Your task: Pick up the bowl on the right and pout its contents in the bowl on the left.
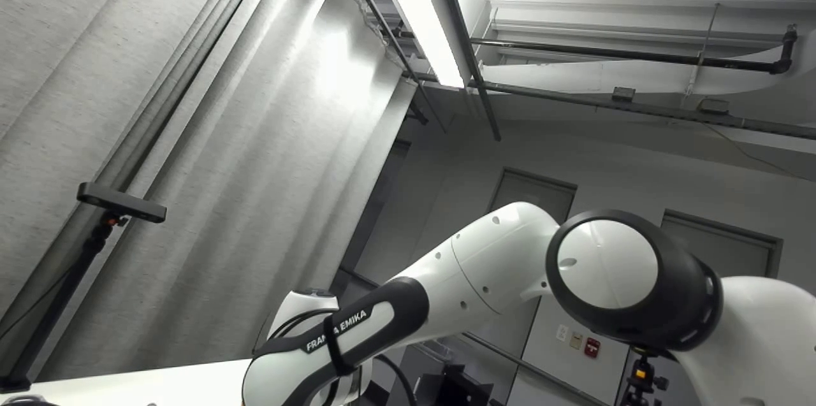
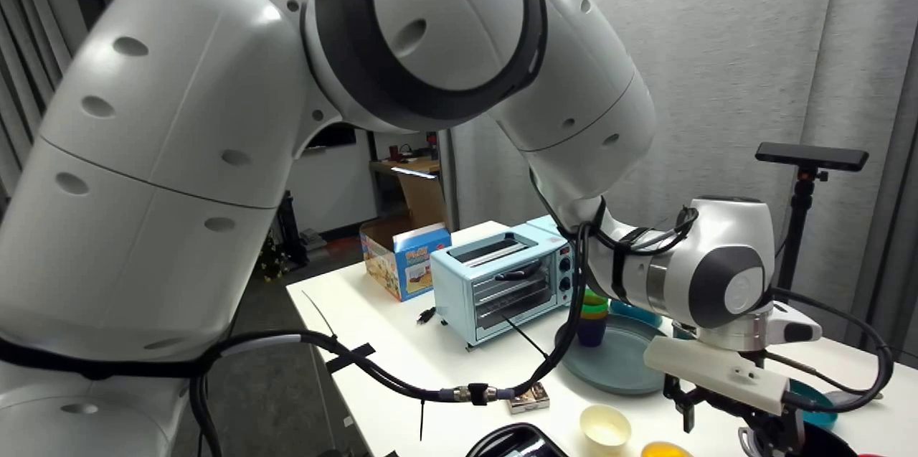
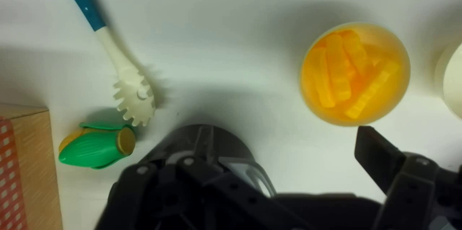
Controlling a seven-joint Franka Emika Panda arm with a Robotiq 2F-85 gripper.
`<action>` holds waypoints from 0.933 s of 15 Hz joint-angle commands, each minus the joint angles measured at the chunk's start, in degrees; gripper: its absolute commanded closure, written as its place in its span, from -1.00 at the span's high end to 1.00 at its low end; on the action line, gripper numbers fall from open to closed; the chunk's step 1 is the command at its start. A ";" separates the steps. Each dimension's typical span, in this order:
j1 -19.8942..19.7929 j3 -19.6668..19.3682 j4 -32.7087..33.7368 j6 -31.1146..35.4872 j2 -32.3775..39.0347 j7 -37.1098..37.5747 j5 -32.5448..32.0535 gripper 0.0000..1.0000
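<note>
A yellow-orange bowl [image 3: 391, 47] with several orange crinkled sticks [image 3: 337, 71] in it stands on the table in the wrist view. It shows at the bottom edge in an exterior view [image 2: 664, 450]. A cream bowl [image 3: 454, 82] is cut off at the wrist view's right edge; in an exterior view the cream bowl [image 2: 604, 428] looks empty. My gripper [image 3: 285, 139] is open with nothing between its fingers. In the wrist view its right fingertip lines up with the orange bowl's near rim; contact cannot be told. The gripper [image 2: 739, 428] hangs right of both bowls in the exterior view.
A dark pot [image 3: 231, 141] with a metal handle lies beneath the left finger. A pasta spoon [image 3: 135, 94], a green corn toy [image 3: 94, 147] and a box [image 3: 34, 172] are at left. A toaster oven [image 2: 502, 285], a plate [image 2: 624, 364] and a black appliance [image 2: 520, 443] stand on the table.
</note>
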 commanded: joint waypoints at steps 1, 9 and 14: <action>-1.66 1.60 -0.31 2.01 0.77 -2.85 2.59 1.00; -4.22 3.02 0.84 2.49 3.70 -10.04 2.91 1.00; -5.10 3.85 1.63 1.68 4.97 -13.01 2.81 1.00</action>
